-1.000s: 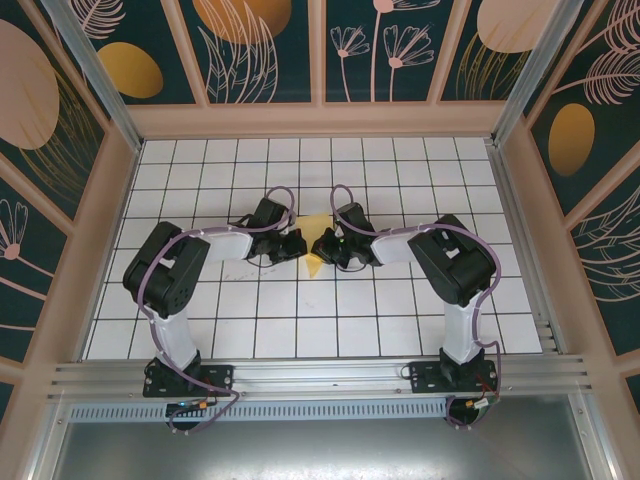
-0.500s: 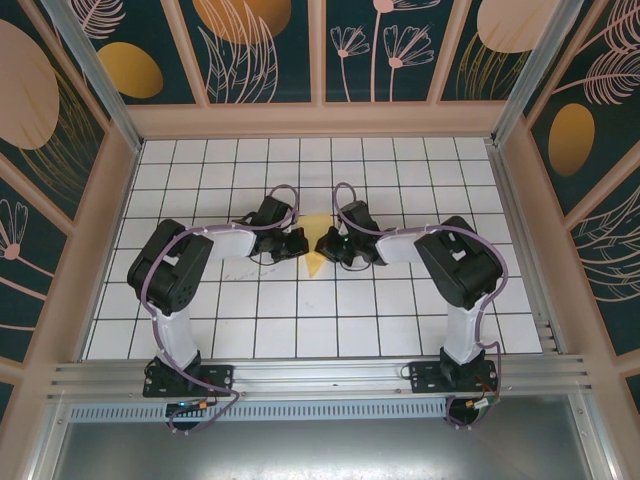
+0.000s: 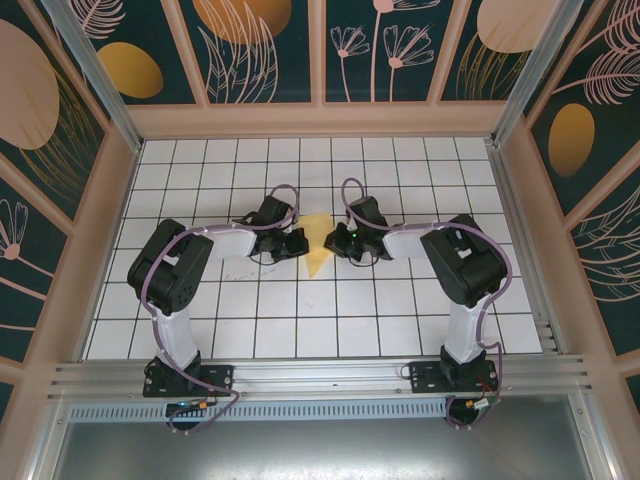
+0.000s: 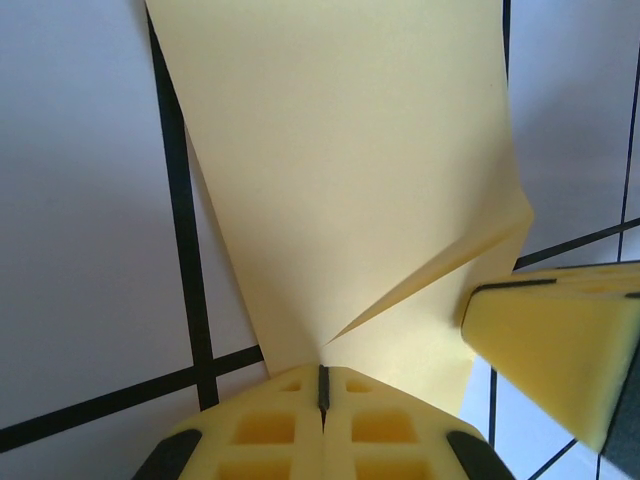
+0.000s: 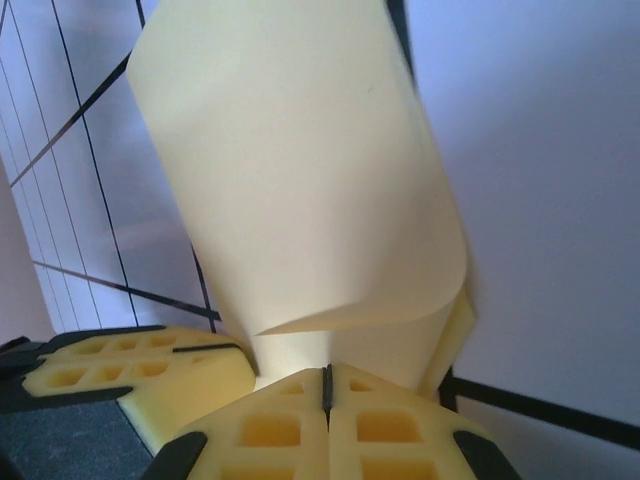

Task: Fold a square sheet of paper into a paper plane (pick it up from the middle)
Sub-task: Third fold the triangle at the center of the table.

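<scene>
The square sheet of paper (image 3: 318,246) is pale yellow and hangs folded between my two grippers at the middle of the tiled floor. It looks like a downward-pointing wedge in the top view. My left gripper (image 3: 303,243) is shut on the paper's left edge; in the left wrist view the sheet (image 4: 340,170) fans up from the closed fingertips (image 4: 322,378) with a crease running to them. My right gripper (image 3: 333,243) is shut on the right edge; in the right wrist view the paper (image 5: 290,190) curls over above its closed fingertips (image 5: 327,380).
The white tiled floor (image 3: 300,320) is ringed by a wooden frame, with a metal rail (image 3: 320,375) along the near edge. One yellow finger of the other gripper shows in each wrist view: at lower right (image 4: 560,350) in the left, at lower left (image 5: 130,370) in the right.
My right gripper has drawn a little to the right, away from the left one. The paper between them has spread and more of it shows.
</scene>
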`<control>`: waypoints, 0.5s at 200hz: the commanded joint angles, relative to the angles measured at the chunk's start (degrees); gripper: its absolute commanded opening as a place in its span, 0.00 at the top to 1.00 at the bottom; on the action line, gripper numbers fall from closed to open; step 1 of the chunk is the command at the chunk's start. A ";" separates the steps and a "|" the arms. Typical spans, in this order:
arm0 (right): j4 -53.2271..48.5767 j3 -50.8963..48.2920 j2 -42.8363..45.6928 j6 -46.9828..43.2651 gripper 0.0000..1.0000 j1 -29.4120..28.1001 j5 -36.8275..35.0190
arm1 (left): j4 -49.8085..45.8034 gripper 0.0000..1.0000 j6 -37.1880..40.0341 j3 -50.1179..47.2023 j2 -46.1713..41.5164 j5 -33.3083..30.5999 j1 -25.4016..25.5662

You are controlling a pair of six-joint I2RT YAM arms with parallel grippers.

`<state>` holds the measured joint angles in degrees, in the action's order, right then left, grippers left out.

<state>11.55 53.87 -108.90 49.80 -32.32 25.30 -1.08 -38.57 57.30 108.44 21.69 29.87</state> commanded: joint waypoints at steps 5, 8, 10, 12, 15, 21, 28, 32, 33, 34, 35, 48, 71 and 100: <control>-1.78 -1.10 -1.80 0.10 1.00 0.65 -2.06 | -3.49 1.00 1.91 0.70 2.12 -3.76 0.10; -1.95 -1.13 -1.91 0.25 1.00 0.65 -2.16 | -3.49 1.00 1.98 0.77 1.96 -3.76 0.19; -2.01 -1.15 -1.97 0.33 1.00 0.62 -2.18 | -3.49 1.00 2.00 0.84 1.95 -3.76 0.17; -2.05 -1.16 -2.05 0.41 1.00 0.64 -2.18 | -3.44 1.00 2.00 0.92 1.86 -3.72 0.10; -2.06 -1.20 -2.16 0.58 1.00 0.60 -2.23 | -3.42 1.00 2.06 1.03 1.79 -3.70 0.11; -2.14 -1.45 -2.24 0.89 1.00 0.66 -2.35 | -3.27 1.00 2.19 1.31 1.54 -3.45 0.15; -2.25 -1.60 -2.34 1.30 1.00 0.61 -2.57 | -3.07 1.00 2.39 1.60 1.14 -3.09 0.10; -2.51 -1.66 -2.49 1.47 1.00 0.61 -2.69 | -2.92 1.00 2.53 1.78 0.86 -2.84 0.09; -2.50 -1.66 -2.47 1.59 1.00 0.64 -2.70 | -2.90 1.00 2.53 1.82 0.75 -2.77 0.14; -2.59 -1.70 -2.51 1.60 1.00 0.66 -2.79 | -2.93 1.00 2.58 1.88 0.73 -2.74 0.12; -2.63 -1.68 -2.48 1.65 1.00 0.67 -2.80 | -2.90 1.00 2.60 1.91 0.64 -2.68 0.11; -3.28 -1.68 -2.57 2.21 1.00 0.60 -3.62 | -2.40 1.00 2.53 2.36 -0.33 -2.00 0.18; -3.81 -1.92 -2.77 3.32 1.00 0.64 -4.43 | -1.41 1.00 1.99 2.23 -2.39 -0.83 0.19; -4.38 -1.93 -3.28 4.23 1.00 0.19 -4.98 | 0.51 0.88 0.19 0.62 -6.19 0.07 0.71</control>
<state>11.70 53.56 -109.56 52.56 -31.92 24.34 -1.96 -37.58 58.15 107.02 20.78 30.02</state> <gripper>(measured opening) 0.045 0.086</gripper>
